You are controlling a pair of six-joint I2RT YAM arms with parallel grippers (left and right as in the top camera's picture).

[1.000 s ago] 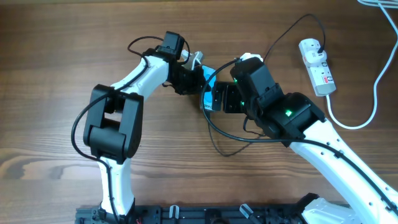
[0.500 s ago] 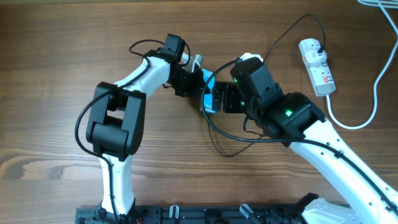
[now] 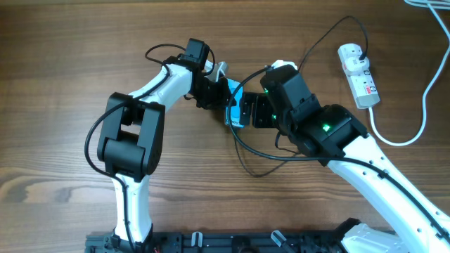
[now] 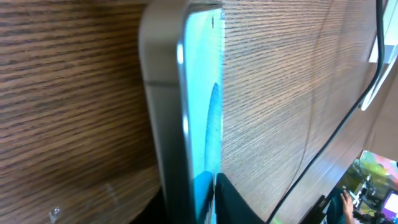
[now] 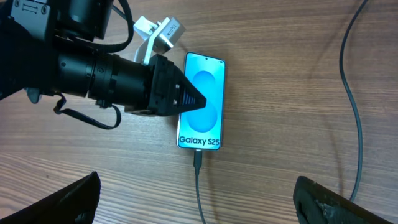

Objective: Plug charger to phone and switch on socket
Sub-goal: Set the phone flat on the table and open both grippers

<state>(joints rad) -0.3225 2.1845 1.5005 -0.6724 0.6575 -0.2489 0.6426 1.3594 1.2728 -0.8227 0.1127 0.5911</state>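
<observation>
The phone (image 5: 202, 81) is tilted on the desk (image 3: 63, 49), its left edge raised, screen up, near the middle, between the two arms. The charger (image 5: 198, 163) meets the phone's end just below the "Galaxy S25" text, and its thin black cable trails away from that end. The left end effector (image 5: 189, 99) comes in from the side, its dark tip over the phone's left edge. Its fingers are slightly apart. The right end effector (image 5: 196, 186) hangs above the cable with fingers spread wide, gripping nothing. The socket (image 3: 358, 76) sits at the desk's far right, well apart from the phone.
</observation>
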